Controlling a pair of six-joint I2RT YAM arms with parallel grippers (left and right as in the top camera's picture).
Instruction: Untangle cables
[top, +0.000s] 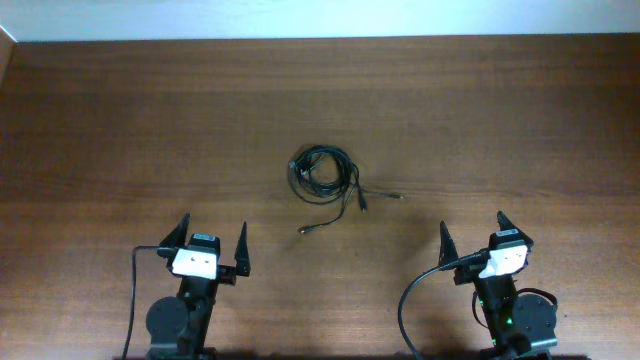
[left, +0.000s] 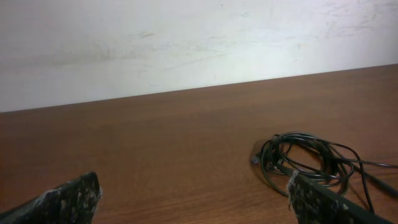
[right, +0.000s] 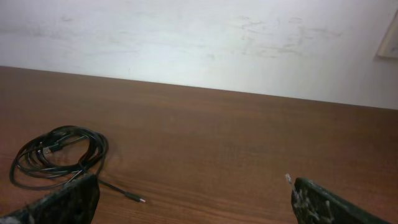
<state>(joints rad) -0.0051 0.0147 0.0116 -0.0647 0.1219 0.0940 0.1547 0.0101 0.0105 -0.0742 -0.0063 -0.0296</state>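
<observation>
**A:** Where do the cables (top: 323, 172) lie?

**B:** On the counter (top: 120, 120), just above the middle of the overhead frame, in one coiled bundle. Three loose ends trail out: one to the right, two down toward the lower centre.

**A:** And the arms?

**B:** Along the bottom edge. The left pincer (top: 214, 223) is at lower left and the right pincer (top: 471, 221) at lower right. Both are well apart from the bundle, which sits between them and higher up.

**A:** Behind the counter?

**B:** A wall (top: 320, 18) runs along the top edge.
</observation>
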